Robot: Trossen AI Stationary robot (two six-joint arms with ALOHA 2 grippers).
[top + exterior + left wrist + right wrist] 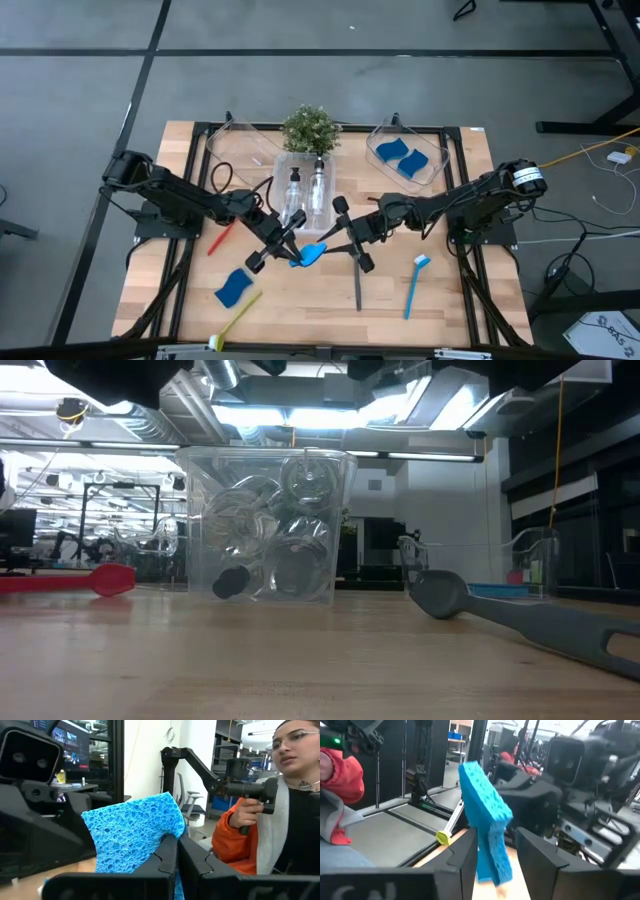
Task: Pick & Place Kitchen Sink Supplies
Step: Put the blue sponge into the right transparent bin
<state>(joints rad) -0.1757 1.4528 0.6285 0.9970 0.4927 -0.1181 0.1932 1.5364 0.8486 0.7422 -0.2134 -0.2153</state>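
A blue wavy-edged sponge (312, 253) hangs above the table's middle between my two grippers. My left gripper (297, 255) reaches in from the left and is shut on it; its wrist view shows the sponge (132, 832) right at the fingers (165, 860). My right gripper (325, 246) comes from the right and stands open, one finger on each side of the sponge (490, 835). I cannot tell whether those fingers touch it. A second sponge (233, 288) lies flat near the front left. My left gripper pinches one edge of the sponge (169, 834) between its two shut fingers. The fingers come in about level from the table's left. The sponge is lifted clear of the table and stands out past the fingertips.
A clear bin (305, 195) with two pump bottles stands mid-table, a plant (312, 128) behind it. A bin with sponges (405, 157) sits back right. Red (222, 238) and grey utensils and yellow-green (235, 320) and blue (415, 285) brushes lie on the table.
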